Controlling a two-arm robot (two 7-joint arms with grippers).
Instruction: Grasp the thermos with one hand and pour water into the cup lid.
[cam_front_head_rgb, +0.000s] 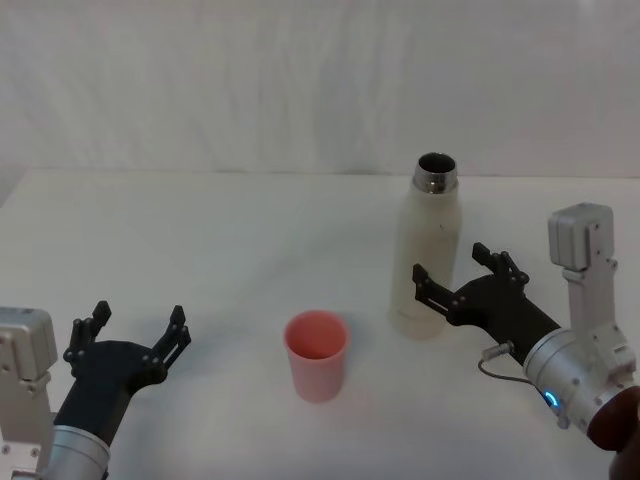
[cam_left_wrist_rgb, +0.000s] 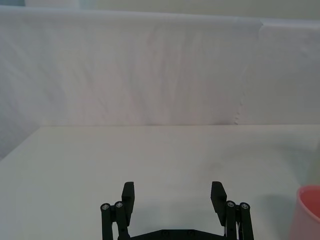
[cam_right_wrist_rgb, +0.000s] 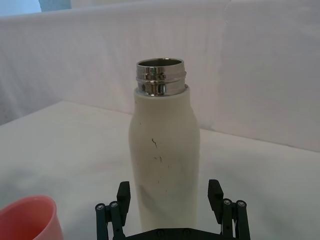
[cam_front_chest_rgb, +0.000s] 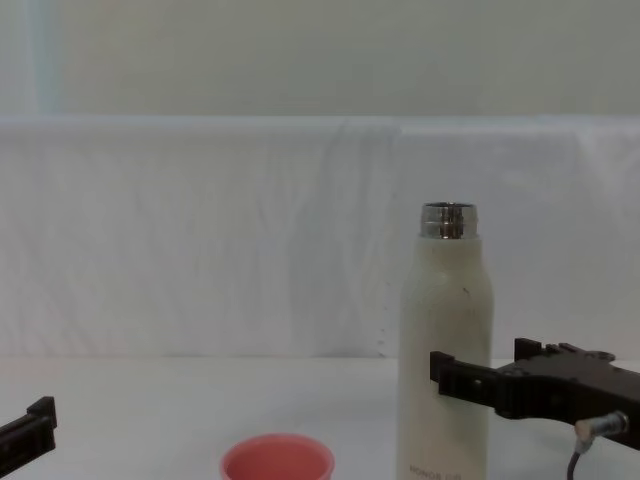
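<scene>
Right claw (cam_front_head_rgb: 458, 272) sits low at the thermos (cam_front_head_rgb: 428, 250), fingers spread wide on either side of its lower body. In the right wrist view the claw (cam_right_wrist_rgb: 170, 192) shows a gap between each finger and the thermos (cam_right_wrist_rgb: 164, 155) wall; no contact is visible. From the chest view the claw (cam_front_chest_rgb: 480, 375) reaches in from the right at the thermos (cam_front_chest_rgb: 445, 350) lower half.

Thermos stands upright on the bench (cam_front_head_rgb: 200, 240), right of centre, cap off, steel neck open.

Cup lid (cam_front_head_rgb: 317, 354) stands upright, mouth up, left of the thermos and nearer the robot, apart from it.

Left claw (cam_front_head_rgb: 135, 335) rests over the bench at near left, fingers open, holding nothing, well apart from the cup lid.
</scene>
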